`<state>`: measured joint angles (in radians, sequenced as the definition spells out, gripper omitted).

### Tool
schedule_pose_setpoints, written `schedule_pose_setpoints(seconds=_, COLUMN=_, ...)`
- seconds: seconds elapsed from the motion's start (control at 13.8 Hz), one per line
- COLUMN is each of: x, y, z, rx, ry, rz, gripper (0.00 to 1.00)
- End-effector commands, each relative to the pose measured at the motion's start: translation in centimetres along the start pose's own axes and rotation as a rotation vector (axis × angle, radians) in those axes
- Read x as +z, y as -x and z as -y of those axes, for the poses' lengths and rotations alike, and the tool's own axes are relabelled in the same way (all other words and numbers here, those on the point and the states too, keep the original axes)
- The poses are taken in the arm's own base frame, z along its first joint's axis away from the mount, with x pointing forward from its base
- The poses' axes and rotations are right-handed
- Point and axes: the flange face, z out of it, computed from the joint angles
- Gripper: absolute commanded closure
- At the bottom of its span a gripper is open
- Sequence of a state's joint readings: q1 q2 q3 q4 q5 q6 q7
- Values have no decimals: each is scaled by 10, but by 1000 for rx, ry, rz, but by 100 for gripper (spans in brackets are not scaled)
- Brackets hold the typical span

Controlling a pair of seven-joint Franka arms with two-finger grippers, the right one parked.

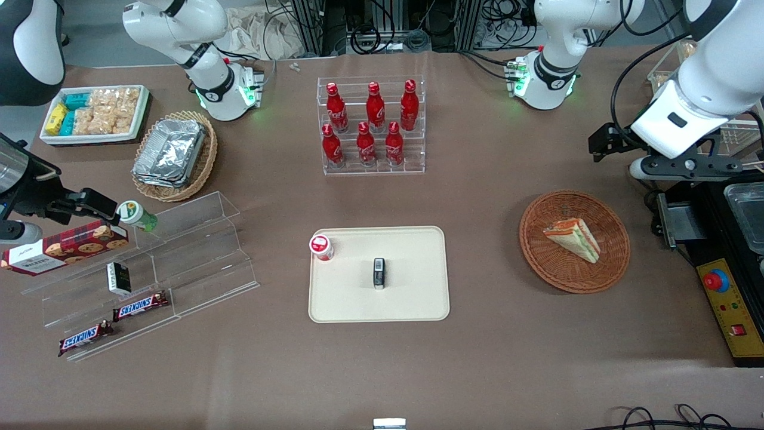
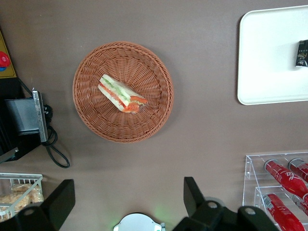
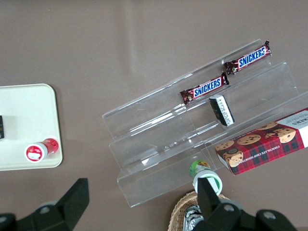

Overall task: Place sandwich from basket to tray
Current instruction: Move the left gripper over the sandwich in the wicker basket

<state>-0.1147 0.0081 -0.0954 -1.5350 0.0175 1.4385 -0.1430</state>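
sandwich (image 2: pixel 121 93) in basket (image 2: pixel 91 115), claw (image 2: pixel 126 204) spread wide, high above table

The wedge sandwich (image 1: pixel 573 238) (image 2: pixel 121 93) lies on its side in the reddish-brown wicker basket (image 1: pixel 574 241) (image 2: pixel 123 91), well below the wide-open gripper (image 2: pixel 127 201). The cream tray (image 1: pixel 378 274) (image 2: pixel 272 57) lies flat, well apart from the gripper, toward the parked arm's end.

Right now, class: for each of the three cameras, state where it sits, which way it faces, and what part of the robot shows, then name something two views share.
Front view: high above the table, looking down at both arms; the gripper hangs beside the basket, toward the working arm's end.
Left wrist view: on the working arm, facing down at the sandwich in the basket; its open fingers show.
Right wrist view: on the parked arm, facing down at the Snickers bars; its fingers show.
Shared: all three show the tray.
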Motion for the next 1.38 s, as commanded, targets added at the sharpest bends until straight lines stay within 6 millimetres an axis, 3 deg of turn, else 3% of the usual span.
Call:
schedule_pose_setpoints(seconds=0.0, x=-7, y=3, z=1, rx=-20, ry=0, rz=-13, gripper=0)
schedule_pose_setpoints(seconds=0.51, x=-1, y=1, z=7, rx=-159, ry=6, rz=12, gripper=0)
schedule_pose_setpoints(seconds=0.87, x=7, y=-2, z=20, rx=-513, ry=69, rz=36, gripper=0)
schedule_pose_setpoints(seconds=0.94, x=14, y=-5, z=41, rx=-593, ry=84, rz=41, gripper=0)
schedule_pose_setpoints(seconds=1.3, x=72, y=9, z=76, rx=-832, ry=143, rz=-55, gripper=0)
